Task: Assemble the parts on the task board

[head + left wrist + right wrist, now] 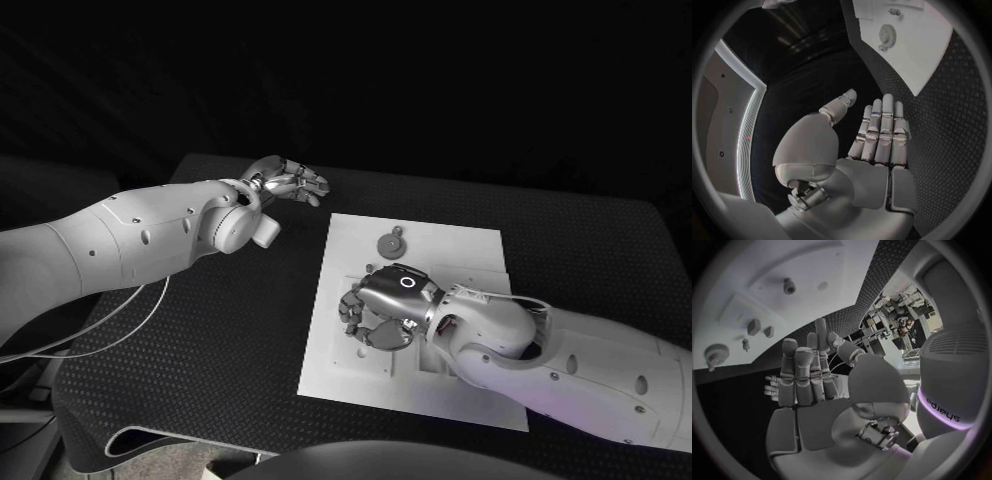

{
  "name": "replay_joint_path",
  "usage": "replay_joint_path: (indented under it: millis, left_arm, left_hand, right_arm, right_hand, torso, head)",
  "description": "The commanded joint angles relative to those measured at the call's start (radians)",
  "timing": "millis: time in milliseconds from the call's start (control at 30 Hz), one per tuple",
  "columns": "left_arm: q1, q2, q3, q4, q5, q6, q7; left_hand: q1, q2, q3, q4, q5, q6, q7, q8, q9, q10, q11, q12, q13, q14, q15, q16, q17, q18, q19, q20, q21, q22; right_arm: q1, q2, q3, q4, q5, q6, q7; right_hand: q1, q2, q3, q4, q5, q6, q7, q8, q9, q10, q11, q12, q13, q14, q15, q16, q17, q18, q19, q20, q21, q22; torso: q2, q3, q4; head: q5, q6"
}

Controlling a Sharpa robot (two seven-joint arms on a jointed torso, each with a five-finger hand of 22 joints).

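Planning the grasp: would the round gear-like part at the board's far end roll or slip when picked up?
The gear-like part lies flat on the task board, so rolling seems unlikely. It looks small and thin, probably light and rigid, perhaps awkward to pinch.

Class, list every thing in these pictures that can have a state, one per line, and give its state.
left hand: off the board over the black table, fingers straight and apart, holding nothing.
right hand: over the task board, fingers curled closed, most likely something in it.
task board: flat on the table.
gear-shaped part: lying on the board's far end, untouched.
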Motion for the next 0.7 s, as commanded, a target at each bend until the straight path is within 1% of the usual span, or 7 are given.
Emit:
replay_joint_path:
  millis: [33,100,233,367,567,633,700]
  left_arm:
    - [0.001,0.005,0.001,0.002,0.005,0.012,0.013]
    - [0.001,0.006,0.001,0.002,0.005,0.014,0.013]
    - [0.001,0.005,0.001,0.003,0.005,0.014,0.012]
    - [0.001,0.006,0.001,0.004,0.005,0.015,0.012]
    - [0.001,0.005,0.001,0.003,0.005,0.017,0.010]
    - [0.001,0.004,0.001,0.003,0.005,0.017,0.010]
    - [0.001,0.004,0.001,0.004,0.005,0.017,0.010]
  left_hand:
    - [0.001,0.003,-0.005,0.000,-0.005,-0.007,0.002,0.003,-0.001,-0.005,0.000,0.004,-0.001,0.006,0.002,-0.006,0.002,-0.015,0.009,0.001,0.002,-0.002]
    - [0.001,0.003,-0.005,0.000,-0.005,-0.007,0.002,0.003,-0.001,-0.005,0.000,0.004,-0.001,0.006,0.002,-0.006,0.002,-0.015,0.009,0.001,0.002,-0.002]
    - [0.001,0.004,-0.005,0.000,-0.005,-0.007,0.002,0.003,-0.002,-0.005,0.000,0.004,-0.001,0.006,0.002,-0.007,0.002,-0.015,0.009,0.001,0.002,-0.002]
    - [0.001,0.004,-0.005,0.000,-0.005,-0.006,0.002,0.003,-0.002,-0.005,0.000,0.004,-0.001,0.006,0.002,-0.007,0.003,-0.015,0.009,0.001,0.002,-0.002]
    - [0.001,0.004,-0.006,0.000,-0.005,-0.007,0.002,0.003,-0.002,-0.005,0.000,0.004,-0.001,0.006,0.002,-0.008,0.004,-0.015,0.009,0.001,0.002,-0.003]
    - [0.001,0.004,-0.006,0.000,-0.005,-0.007,0.002,0.003,-0.002,-0.005,0.000,0.004,-0.001,0.006,0.002,-0.008,0.004,-0.015,0.009,0.001,0.002,-0.003]
    - [0.001,0.004,-0.006,0.000,-0.005,-0.007,0.002,0.003,-0.002,-0.005,0.000,0.004,-0.001,0.006,0.002,-0.008,0.004,-0.015,0.009,0.001,0.002,-0.003]
  right_arm:
    - [-0.010,0.007,-0.009,-0.015,-0.036,0.030,0.022]
    - [-0.010,0.007,-0.019,-0.018,-0.037,0.039,0.020]
    - [-0.013,0.006,-0.028,-0.029,-0.048,0.052,0.017]
    - [-0.017,0.010,-0.029,-0.031,-0.040,0.058,0.017]
    - [-0.021,0.014,-0.035,-0.037,-0.037,0.075,0.017]
    - [-0.023,0.012,-0.037,-0.039,-0.036,0.079,0.017]
    - [-0.024,0.010,-0.039,-0.042,-0.036,0.084,0.017]
  right_hand:
    - [0.034,0.024,0.006,-0.001,0.004,0.001,0.002,0.005,0.001,0.003,-0.001,0.003,0.001,-0.002,-0.008,0.004,0.001,0.020,0.005,0.000,0.004,0.019]
    - [0.035,0.024,0.006,-0.001,0.004,0.001,0.002,0.005,0.001,0.002,-0.001,0.002,0.002,-0.002,-0.008,0.003,0.001,0.020,0.005,0.000,0.004,0.019]
    - [0.035,0.024,0.006,-0.001,0.004,0.001,0.003,0.005,0.002,0.002,-0.001,0.002,0.002,-0.002,-0.008,0.003,0.001,0.020,0.005,0.000,0.004,0.019]
    - [0.035,0.024,0.006,-0.001,0.004,0.000,0.003,0.004,0.002,0.002,-0.001,0.002,0.003,-0.002,-0.008,0.003,0.001,0.020,0.005,-0.001,0.004,0.019]
    - [0.035,0.025,0.006,-0.001,0.004,0.000,0.003,0.004,0.002,0.002,-0.001,0.002,0.003,-0.003,-0.008,0.003,0.001,0.020,0.005,0.000,0.004,0.019]
    - [0.035,0.025,0.006,-0.001,0.004,0.000,0.003,0.004,0.003,0.002,-0.001,0.002,0.004,-0.003,-0.008,0.003,0.001,0.020,0.005,0.000,0.004,0.019]
    - [0.035,0.025,0.005,-0.001,0.004,0.000,0.003,0.004,0.003,0.002,-0.001,0.002,0.004,-0.003,-0.008,0.003,0.002,0.020,0.005,0.000,0.004,0.019]
  torso:
    - [-0.001,-0.0007,0.0027]
    - [-0.001,-0.0013,0.0022]
    - [-0.001,-0.0014,0.0008]
    - [0.000,-0.0002,-0.0006]
    - [0.000,0.0022,0.0014]
    - [0.000,0.0007,0.0003]
    - [0.000,0.0004,0.0006]
  head:
    - [0.009,-0.004]
    - [0.011,-0.005]
    - [0.015,-0.009]
    - [0.020,-0.012]
    - [0.022,-0.018]
    - [0.023,-0.019]
    - [0.023,-0.019]
